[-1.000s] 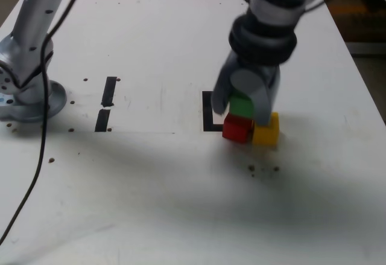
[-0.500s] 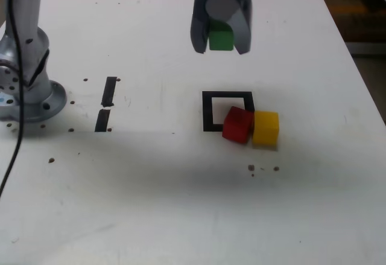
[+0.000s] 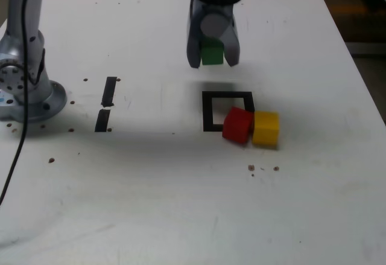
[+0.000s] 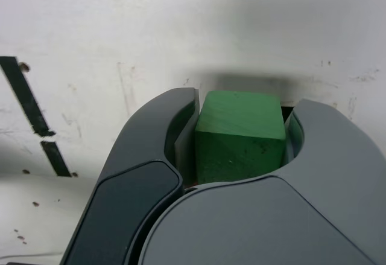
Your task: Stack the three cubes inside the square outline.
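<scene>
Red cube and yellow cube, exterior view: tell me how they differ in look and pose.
The red cube is red, while the yellow cube is yellow. The red cube sits turned at an angle to the outline's sides, the yellow cube roughly square to them. The red cube overlaps the lower right corner of the square outline in that view; the yellow cube lies to its right, outside. Both are solid-coloured and similar in size.

The white table (image 3: 163, 192) supports a red cube (image 3: 237, 125), which overlaps the near-right corner of the square outline (image 3: 208, 113) in the exterior view. A yellow cube (image 3: 266, 128) sits just beside it, on the exterior view's right. Two black tape strips (image 3: 109, 91) lie at the exterior view's left.
</scene>
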Robot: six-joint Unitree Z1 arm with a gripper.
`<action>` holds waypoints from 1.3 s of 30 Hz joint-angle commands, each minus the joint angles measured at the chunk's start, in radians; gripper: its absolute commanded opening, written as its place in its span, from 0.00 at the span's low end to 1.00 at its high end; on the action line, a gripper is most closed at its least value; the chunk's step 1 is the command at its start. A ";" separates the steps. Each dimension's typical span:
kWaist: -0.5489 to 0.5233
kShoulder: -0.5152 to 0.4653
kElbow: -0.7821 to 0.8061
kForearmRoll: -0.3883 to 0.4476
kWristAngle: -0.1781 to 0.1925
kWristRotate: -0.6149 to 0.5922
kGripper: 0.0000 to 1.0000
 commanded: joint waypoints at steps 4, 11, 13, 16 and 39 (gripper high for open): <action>0.038 0.017 0.039 -0.066 0.004 0.029 0.25; 0.091 0.042 0.088 -0.132 0.021 0.065 0.35; 0.104 0.044 0.099 -0.142 0.028 0.072 0.38; 0.121 0.045 0.114 -0.153 0.039 0.083 0.40; 0.135 0.020 0.168 -0.194 0.025 0.107 0.92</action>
